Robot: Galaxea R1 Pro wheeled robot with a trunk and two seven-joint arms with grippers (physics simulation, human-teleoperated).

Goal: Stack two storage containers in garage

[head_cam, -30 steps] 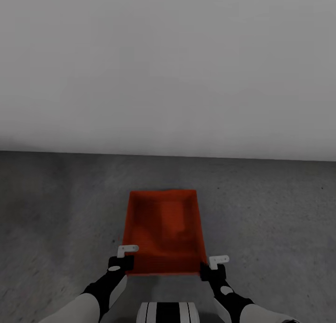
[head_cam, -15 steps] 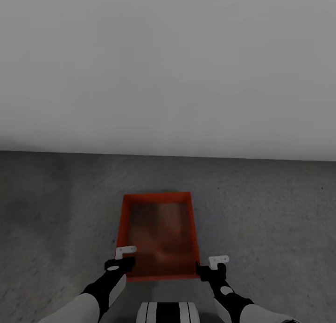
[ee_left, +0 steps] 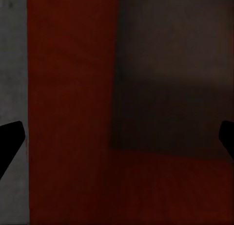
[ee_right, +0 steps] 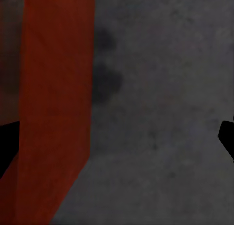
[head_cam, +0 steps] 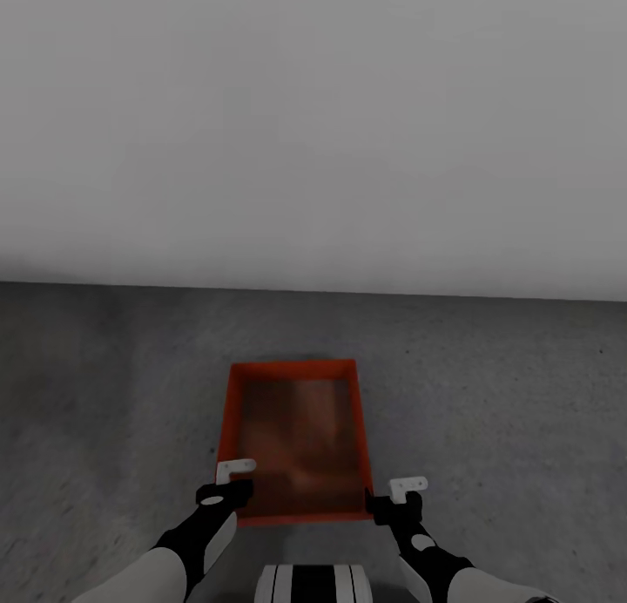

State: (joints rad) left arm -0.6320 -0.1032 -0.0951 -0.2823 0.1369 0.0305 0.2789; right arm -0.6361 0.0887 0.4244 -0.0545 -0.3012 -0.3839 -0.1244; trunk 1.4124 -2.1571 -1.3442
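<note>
Concrete floor (head_cam: 522,429), seemingly one container (head_cam: 296,437), two grippers (head_cam: 225,491) (head_cam: 396,498) spread, released.

The storage container (head_cam: 294,442) is orange-red on its rim and walls, darkening to a murky brown-red over its bottom. Around the container, the floor (head_cam: 488,385) is dark grey with a rough, mottled speckle. Beyond the container, the wall (head_cam: 313,124) is plain pale grey, unpatterned. At the container's near corners, the left gripper (head_cam: 228,483) and right gripper (head_cam: 399,497) are black with white brackets.
</note>
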